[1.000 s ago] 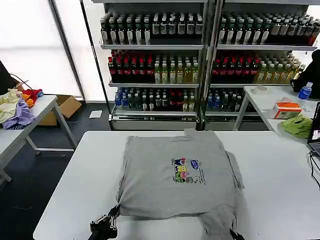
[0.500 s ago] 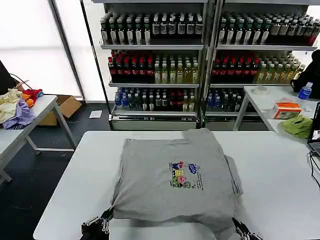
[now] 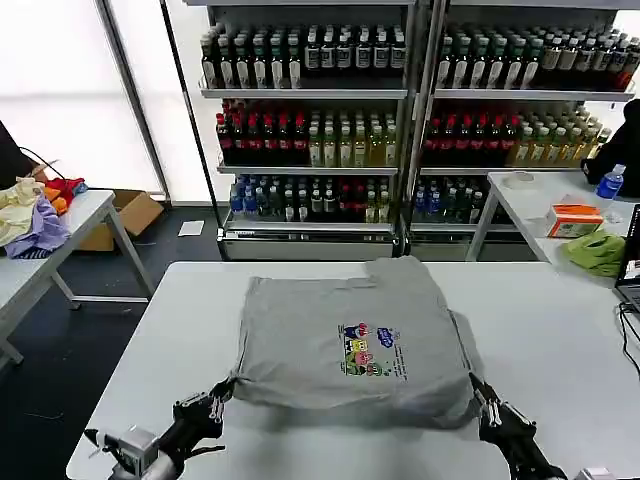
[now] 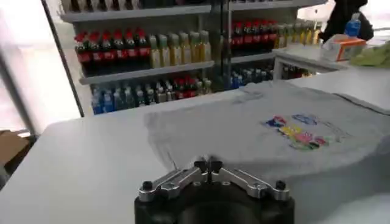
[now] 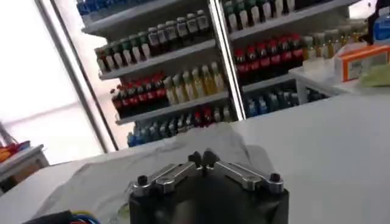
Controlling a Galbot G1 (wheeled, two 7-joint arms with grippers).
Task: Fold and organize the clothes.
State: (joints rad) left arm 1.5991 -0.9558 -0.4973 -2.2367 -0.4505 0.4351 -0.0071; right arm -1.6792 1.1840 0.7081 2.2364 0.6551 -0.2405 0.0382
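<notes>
Two grippers, my left gripper (image 3: 212, 404) and right gripper (image 3: 484, 400), are pinching the near corners of the folded grey shirt (image 3: 350, 335) lying mid-bench (image 3: 150, 340), fingertips together on cloth; next I'm judging a release and smoothing.

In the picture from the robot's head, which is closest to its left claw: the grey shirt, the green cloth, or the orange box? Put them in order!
Measured from the left gripper:
1. Grey shirt, right beside it on the white table.
2. Green cloth, on the side table far right.
3. Orange box, just behind the cloth.
</notes>
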